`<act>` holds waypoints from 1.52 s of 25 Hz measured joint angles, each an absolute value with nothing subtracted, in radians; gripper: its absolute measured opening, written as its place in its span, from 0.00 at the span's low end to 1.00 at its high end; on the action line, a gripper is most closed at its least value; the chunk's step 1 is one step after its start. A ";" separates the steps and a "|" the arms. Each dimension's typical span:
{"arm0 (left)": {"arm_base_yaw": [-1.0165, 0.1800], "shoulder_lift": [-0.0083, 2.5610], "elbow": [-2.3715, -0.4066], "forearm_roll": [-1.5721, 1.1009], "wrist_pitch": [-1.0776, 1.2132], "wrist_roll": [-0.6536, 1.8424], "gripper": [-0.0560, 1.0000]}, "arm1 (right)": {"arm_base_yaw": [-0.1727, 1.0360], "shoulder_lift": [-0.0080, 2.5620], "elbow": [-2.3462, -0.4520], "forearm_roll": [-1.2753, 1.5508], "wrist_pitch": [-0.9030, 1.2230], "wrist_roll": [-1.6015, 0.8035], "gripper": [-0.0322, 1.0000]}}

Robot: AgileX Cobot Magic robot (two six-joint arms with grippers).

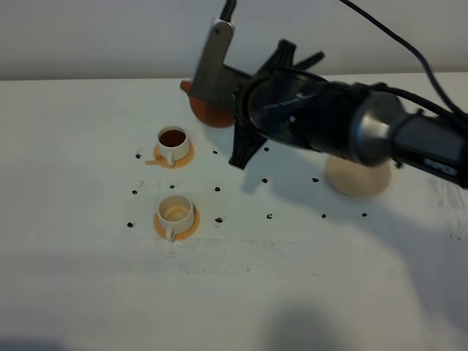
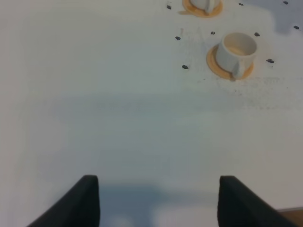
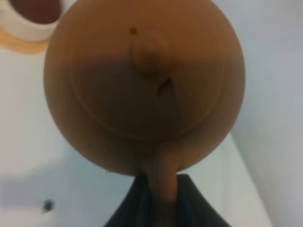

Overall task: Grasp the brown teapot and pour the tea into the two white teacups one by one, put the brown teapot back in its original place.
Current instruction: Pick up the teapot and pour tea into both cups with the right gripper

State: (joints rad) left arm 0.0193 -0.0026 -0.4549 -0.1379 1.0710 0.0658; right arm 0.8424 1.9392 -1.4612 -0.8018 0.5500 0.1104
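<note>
From above, the teapot [image 1: 207, 112] is just behind the far cup [image 1: 173, 140], which holds dark tea. The near cup [image 1: 175, 212] looks empty, and the coaster [image 1: 358, 181] lies well apart.

Left wrist: the left gripper [image 2: 158, 203] is spread wide.

Right wrist: the right gripper [image 3: 161, 201] pinches the teapot's handle.

The teapot [image 1: 210, 115] sits behind the far teacup [image 1: 173, 143], coaster [image 1: 358, 180] well right.

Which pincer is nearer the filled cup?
Right. The right pincer holds the teapot beside the filled cup; the left pincer sits far to the front, with the empty cup between.
</note>
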 joint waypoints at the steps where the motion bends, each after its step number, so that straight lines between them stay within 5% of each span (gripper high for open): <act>1: 0.019 -0.003 -0.455 -0.138 1.071 0.066 0.54 | 0.846 1.921 -1.427 -0.797 0.534 0.120 0.12; 15: 0.019 -0.003 -0.455 -0.138 1.071 0.066 0.54 | 0.896 1.822 -1.066 -0.926 0.386 0.286 0.12; 38: 0.019 -0.003 -0.455 -0.138 1.071 0.066 0.54 | 0.970 1.911 -1.067 -1.264 0.440 0.447 0.12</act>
State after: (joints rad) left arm 0.0193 -0.0026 -0.4549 -0.1379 1.0710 0.0659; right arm 0.9699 1.9106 -1.0670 -1.2641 0.4405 0.4474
